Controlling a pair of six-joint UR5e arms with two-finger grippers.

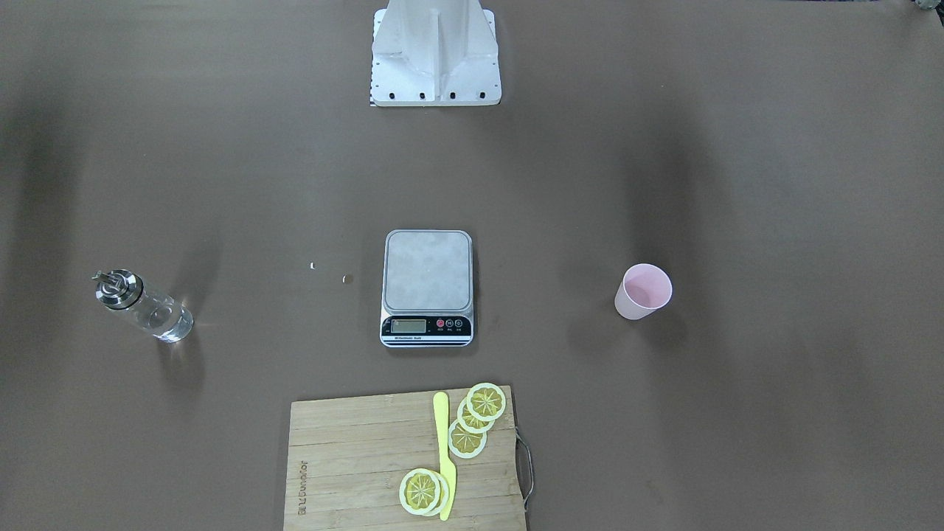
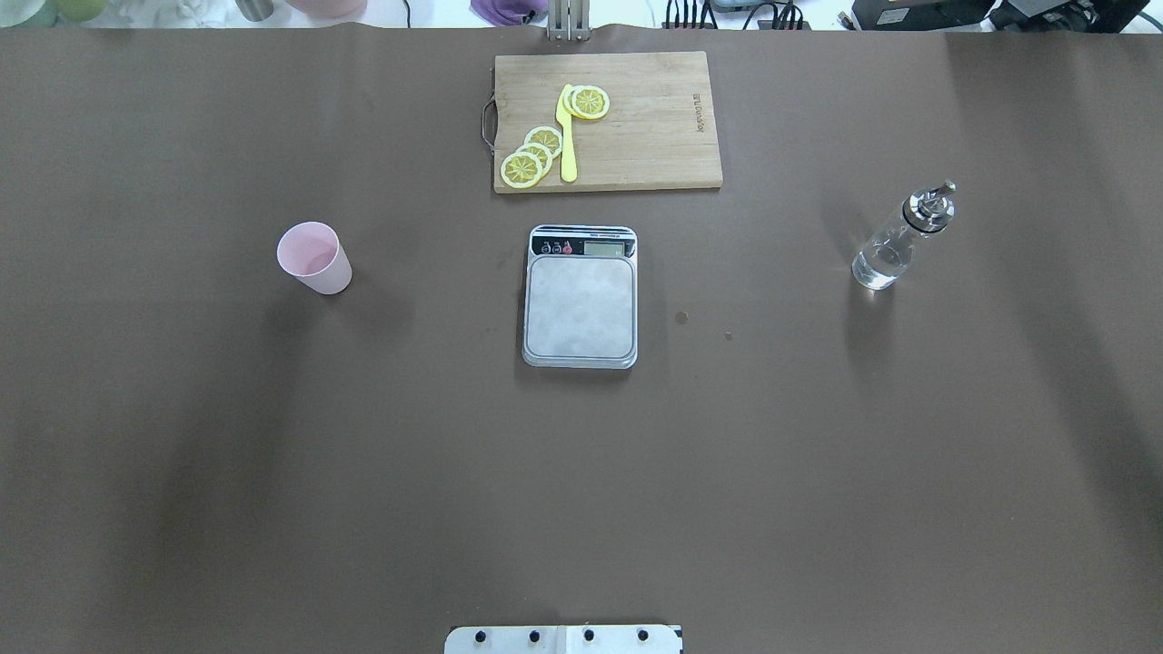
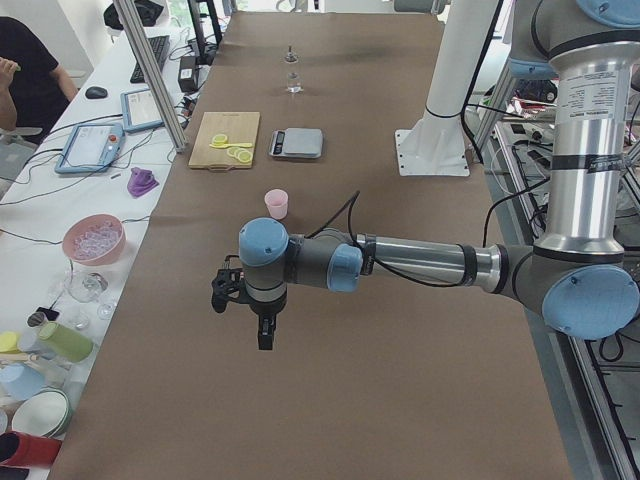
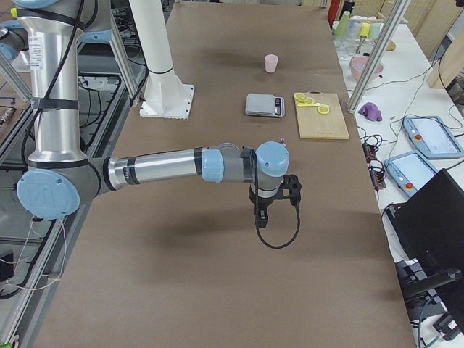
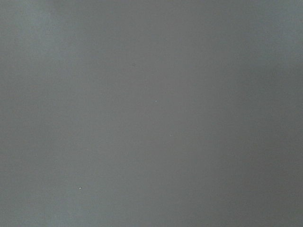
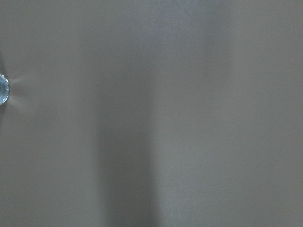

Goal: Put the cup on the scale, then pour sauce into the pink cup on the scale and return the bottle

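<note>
The pale pink cup (image 2: 313,258) stands upright and empty on the brown table, left of the scale (image 2: 580,300); it also shows in the front view (image 1: 643,291). The scale's steel platform (image 1: 428,273) is bare. The clear glass bottle (image 2: 899,241) with a metal spout stands upright to the right, with clear sauce in it. Neither gripper shows in the overhead or front view. The left gripper (image 3: 265,338) hangs over bare table, short of the cup. The right gripper (image 4: 259,220) hangs over bare table, away from the bottle. I cannot tell whether either is open or shut.
A wooden cutting board (image 2: 645,127) with lemon slices (image 2: 531,156) and a yellow knife (image 2: 568,136) lies beyond the scale. The robot's white base (image 2: 563,639) is at the near edge. Two small spots (image 2: 681,317) lie right of the scale.
</note>
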